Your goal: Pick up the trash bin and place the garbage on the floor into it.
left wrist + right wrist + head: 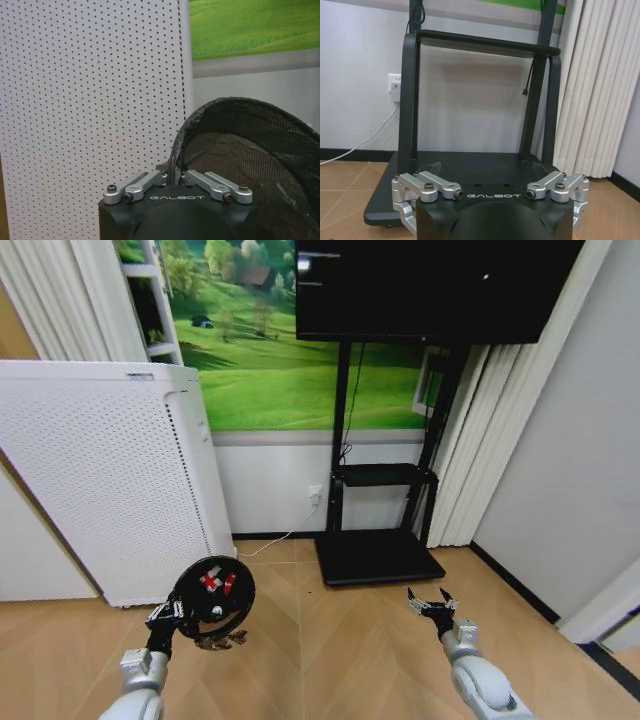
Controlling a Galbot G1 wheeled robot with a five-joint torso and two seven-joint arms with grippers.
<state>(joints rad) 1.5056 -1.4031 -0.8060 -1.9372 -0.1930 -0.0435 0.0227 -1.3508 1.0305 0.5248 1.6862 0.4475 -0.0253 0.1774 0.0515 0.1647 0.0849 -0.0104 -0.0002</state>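
- I see a room corner with a wood floor (330,640), a meadow mural (270,370) on the wall, a black screen stand (380,555) ahead and a white perforated appliance (110,480) to my left.
- My left gripper (168,618) is clamped on the rim of the bin (212,602) and holds it off the floor, tipped so its mouth faces my head camera; the left wrist view shows the jaws closed onto the thin rim with the mesh wall bulging beside them.
- Red and red-and-white scraps (215,581) lie inside the bin, with what looks like more litter at its lower lip.
- My right gripper (432,605) hovers over bare floor near the stand, jaws apart, holding nothing.
- Risk: the bin is tilted steeply, so I judge the scraps could slide out if I tip or swing it any further.
- Risk: the hold is a pinch on a thin rim; a sharp move could let the bin pivot or slip free.
- Risk: the bin hangs near the appliance, so a leftward swing could knock it.
- I cannot tell whether litter lies on the floor out of view; driving blind could mean running over it.
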